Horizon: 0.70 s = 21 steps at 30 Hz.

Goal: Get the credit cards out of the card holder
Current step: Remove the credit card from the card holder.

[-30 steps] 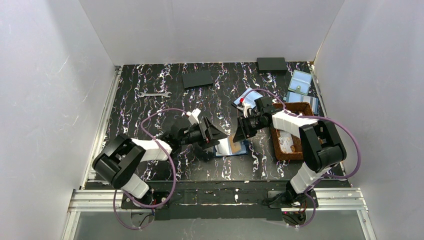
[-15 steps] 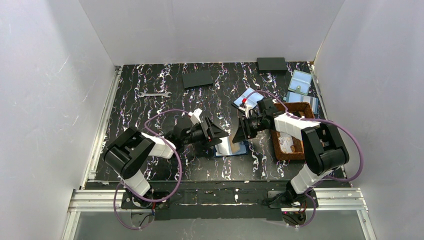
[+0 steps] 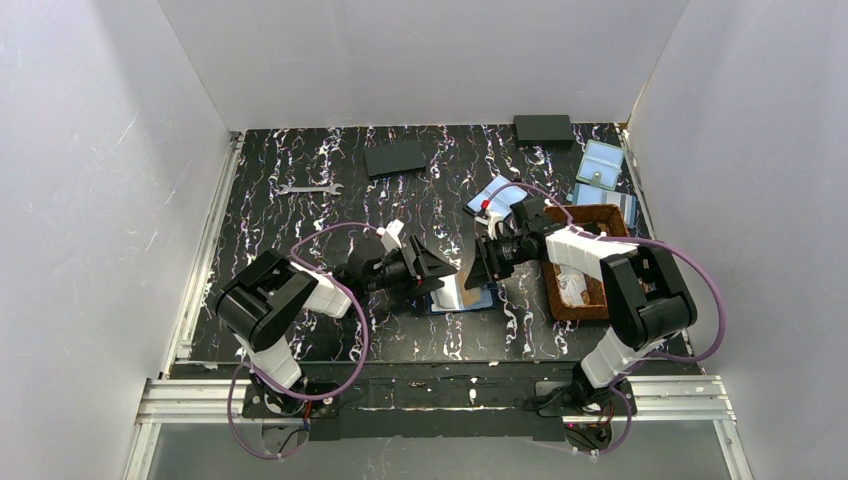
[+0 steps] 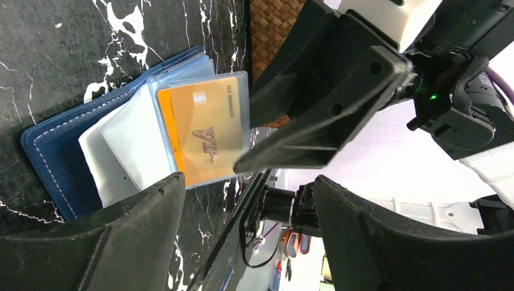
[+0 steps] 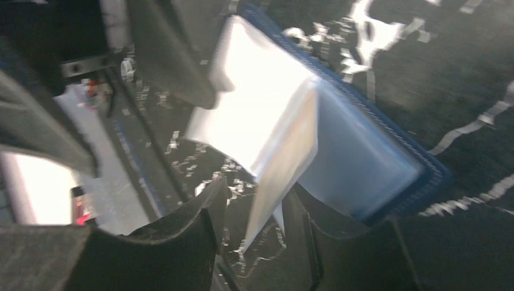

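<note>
The small navy-blue bifold card holder (image 4: 51,151) lies open on the black white-veined table (image 3: 440,190) between the two arms, its clear plastic sleeves (image 4: 130,145) fanned up. The left gripper (image 4: 248,180) hangs over it, jaws wide apart, holding nothing. The right gripper (image 4: 247,130) has its jaws either side of the sleeve carrying the orange-tan plastic credit card (image 4: 203,136); whether they pinch it I cannot tell. Likely risk: tugging the sleeve rather than the card would drag the unpinned holder along or tear the leaf. Counted: one holder, one card visible, no dark one in sight; one brown woven tray (image 3: 590,212), two flat black pads (image 3: 395,157), seemingly three pale blue pouches (image 3: 601,160)
</note>
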Motion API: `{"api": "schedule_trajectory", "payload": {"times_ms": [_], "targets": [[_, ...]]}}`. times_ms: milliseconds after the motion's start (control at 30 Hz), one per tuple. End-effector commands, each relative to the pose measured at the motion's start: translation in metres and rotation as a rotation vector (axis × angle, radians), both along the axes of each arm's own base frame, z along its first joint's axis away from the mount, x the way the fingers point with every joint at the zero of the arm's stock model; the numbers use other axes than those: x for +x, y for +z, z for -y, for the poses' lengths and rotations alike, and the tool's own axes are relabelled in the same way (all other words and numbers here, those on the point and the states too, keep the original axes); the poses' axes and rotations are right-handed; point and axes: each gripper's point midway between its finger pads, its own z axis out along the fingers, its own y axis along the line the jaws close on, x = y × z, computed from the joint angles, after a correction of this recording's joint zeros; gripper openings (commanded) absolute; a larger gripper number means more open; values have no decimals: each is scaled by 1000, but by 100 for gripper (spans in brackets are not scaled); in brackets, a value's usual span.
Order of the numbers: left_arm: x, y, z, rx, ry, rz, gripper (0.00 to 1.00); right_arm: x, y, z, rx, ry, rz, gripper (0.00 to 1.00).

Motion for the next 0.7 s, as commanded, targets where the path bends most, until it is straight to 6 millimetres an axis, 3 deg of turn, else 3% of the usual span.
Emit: {"api": "schedule_trajectory", "payload": {"times_ms": [0, 100, 200, 400, 500, 567, 667], "targets": [[-1, 3, 0, -14, 0, 24, 75, 24, -16, 24, -188, -77, 81, 47], [-2, 3, 0, -18, 0, 22, 75, 22, -11, 17, -144, -63, 67, 47], [-1, 5, 0, -23, 1, 28, 75, -1, 26, -12, 103, 43, 36, 46], [-2, 5, -1, -36, 6, 30, 74, 28, -30, 30, -260, -106, 59, 47], [-3, 4, -2, -36, 11, 31, 74, 21, -11, 10, -115, -53, 39, 44], [-3, 5, -1, -42, 8, 33, 74, -4, 35, -18, 156, 47, 32, 42], [-2, 5, -1, -48, 11, 31, 74, -1, 26, -10, 92, 4, 71, 43]]}}
